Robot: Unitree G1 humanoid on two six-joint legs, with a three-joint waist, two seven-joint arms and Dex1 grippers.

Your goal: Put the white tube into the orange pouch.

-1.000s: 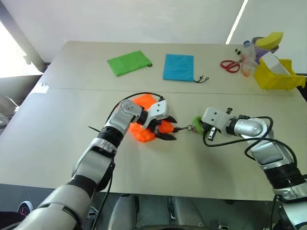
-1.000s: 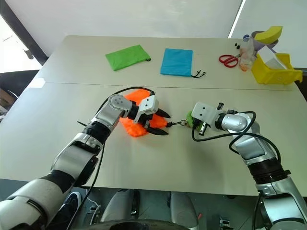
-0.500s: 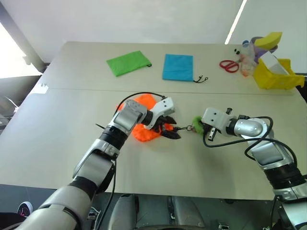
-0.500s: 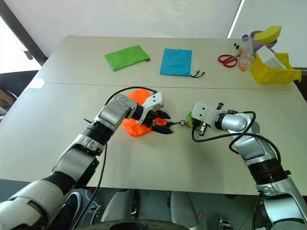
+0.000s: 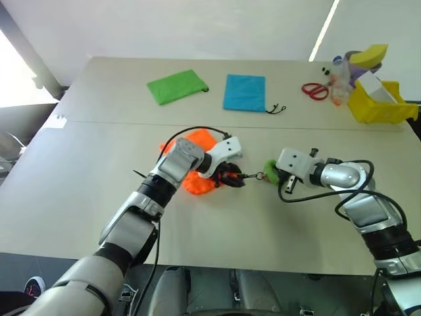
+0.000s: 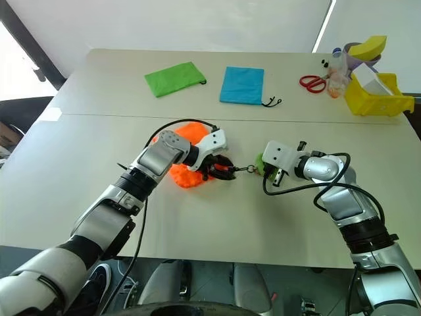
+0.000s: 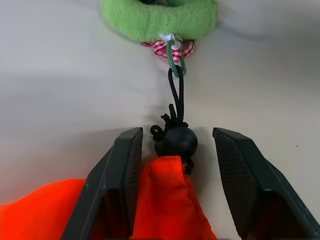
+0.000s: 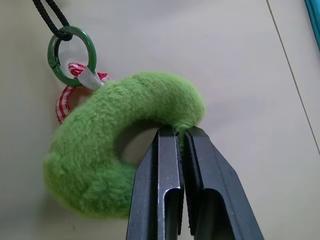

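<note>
Two changes are noted at the left gripper (image 7: 175,185) against a second ago: its fingers have drawn in from a wide spread to roughly half open, and the wrist has tipped further down toward the mouth of the orange pouch (image 5: 197,172). The arm itself has shifted a little to the right.

On the tabletop (image 5: 99,191), the pouch lies bunched near the centre, under and beside the left arm. In the left wrist view its gathered neck sits between the two fingers, with the black cord stopper (image 7: 176,141) just above the fabric. The fingers flank the neck with gaps showing on both sides; they are not yet clamped on it.

The right gripper (image 8: 181,150) is unchanged, pinched tight on the fuzzy green ring (image 8: 120,170), holding the dark cord (image 7: 176,95) drawn out between ring and stopper.

The white tube cannot be made out on the tabletop; judging by the drawn neck, it may already be inside the pouch, but this is not confirmed.

Assessment: the narrowing suggests a grip on the neck is being set up, likely to work the drawstring against the right gripper's hold.
</note>
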